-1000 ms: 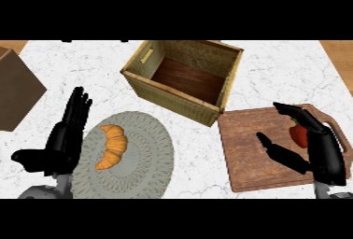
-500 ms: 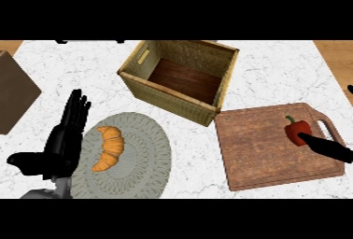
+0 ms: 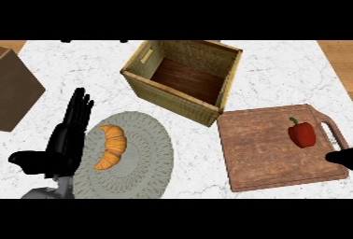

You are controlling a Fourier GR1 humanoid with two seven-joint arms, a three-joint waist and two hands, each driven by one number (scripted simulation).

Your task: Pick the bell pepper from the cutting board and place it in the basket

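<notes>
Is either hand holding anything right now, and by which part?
Nothing is held. The bell pepper lies free on the cutting board; only a bit of the right hand shows at the view's edge. The left hand rests open beside the plate.

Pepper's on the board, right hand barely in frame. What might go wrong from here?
1. Only a tip of the right hand shows, apart from the red bell pepper, so the grasp may start misaligned.
2. The pepper lies near the wooden cutting board's handle slot; a nudge might roll it off.
3. The woven basket has tall walls; a low carry could clip the rim.
</notes>
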